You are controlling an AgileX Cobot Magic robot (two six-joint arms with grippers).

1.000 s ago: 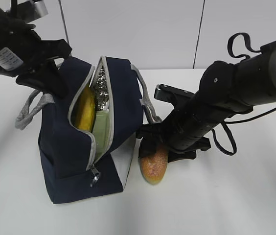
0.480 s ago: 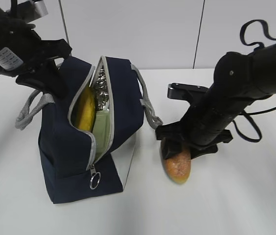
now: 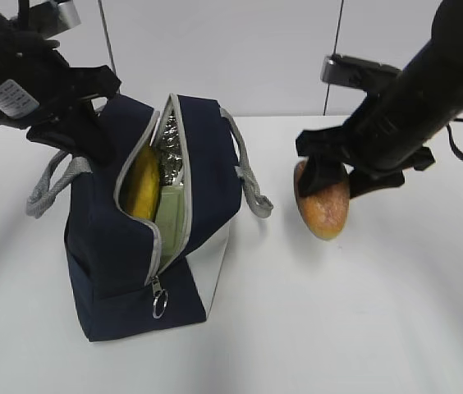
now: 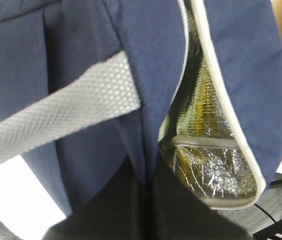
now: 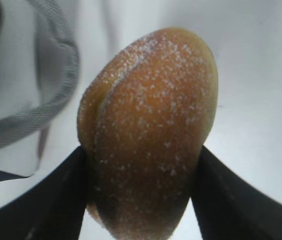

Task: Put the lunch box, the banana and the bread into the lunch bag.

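The navy lunch bag (image 3: 104, 246) stands left of centre, zipper open. The yellow banana (image 3: 139, 182) and the sage-green lunch box (image 3: 170, 215) show inside its opening against the foil lining (image 4: 216, 165). My left gripper (image 3: 80, 135) is shut on the bag's left top edge (image 4: 151, 165) beside the grey handle (image 4: 66, 107). My right gripper (image 3: 334, 176) is shut on the golden-brown bread (image 3: 322, 205) and holds it in the air right of the bag, clear of the table. Both fingers (image 5: 56, 200) press the bread's sides (image 5: 146, 135).
The bag's grey right handle (image 3: 252, 185) hangs toward the bread and shows at the left of the right wrist view (image 5: 51, 85). The zipper ring pull (image 3: 159, 306) hangs at the bag's front. The white table (image 3: 363, 328) lies below.
My right gripper has lifted the bread off the table, up and to the right, away from the bag's side. The left gripper and bag have not moved.
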